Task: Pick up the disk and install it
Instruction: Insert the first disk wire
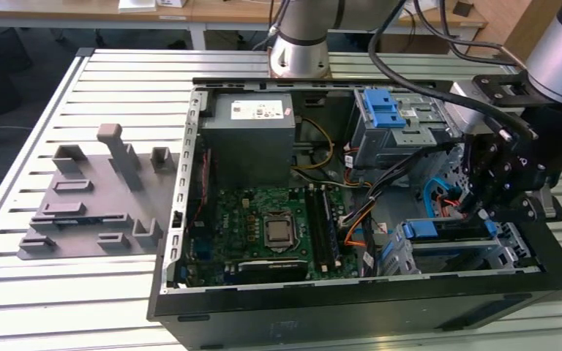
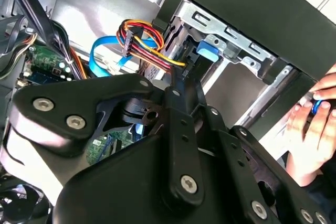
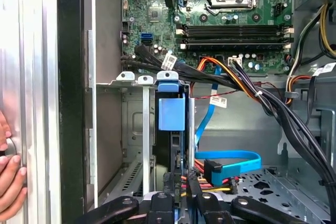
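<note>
Tool (image 3: pixel 178 203) sits just behind disk (image 3: pixel 171 114) slotted in bay (image 3: pixel 137 80).

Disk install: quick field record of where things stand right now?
disk: seated upright in the drive bay, blue rail end facing out, in the first wrist view
gripper: down inside the computer case, right at the bay, at the exterior view's right
jaws: part open
cables: orange, yellow and blue leads run beside the bay
person: a hand is over the table beside the case
</note>
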Motion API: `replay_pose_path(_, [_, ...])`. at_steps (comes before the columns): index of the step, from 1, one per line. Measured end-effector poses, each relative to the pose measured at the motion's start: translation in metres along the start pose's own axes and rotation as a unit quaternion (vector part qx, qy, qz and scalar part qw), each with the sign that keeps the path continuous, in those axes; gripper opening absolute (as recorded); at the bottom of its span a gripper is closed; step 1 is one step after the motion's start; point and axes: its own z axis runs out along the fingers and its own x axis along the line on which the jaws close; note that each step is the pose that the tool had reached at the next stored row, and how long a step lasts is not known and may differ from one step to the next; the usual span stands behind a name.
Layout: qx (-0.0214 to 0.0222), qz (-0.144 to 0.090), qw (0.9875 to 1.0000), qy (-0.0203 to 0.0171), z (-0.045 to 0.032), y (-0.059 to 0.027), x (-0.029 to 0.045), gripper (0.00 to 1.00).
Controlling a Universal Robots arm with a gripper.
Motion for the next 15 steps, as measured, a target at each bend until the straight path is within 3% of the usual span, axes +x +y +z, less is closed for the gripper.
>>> replay_pose_path(3, [-0.0003, 0.000, 1.0000, -0.0001, -0.0006, -0.0001, 0.0000, 0.23])
replay_pose_path(6, [-0.0004, 0.000, 1.0000, 0.0000, -0.0007, -0.0001, 0.0000, 0.11])
replay_pose_path(15, [-0.0004, 0.000, 1.0000, -0.0001, -0.0004, 0.0011, 0.0001, 0.11])
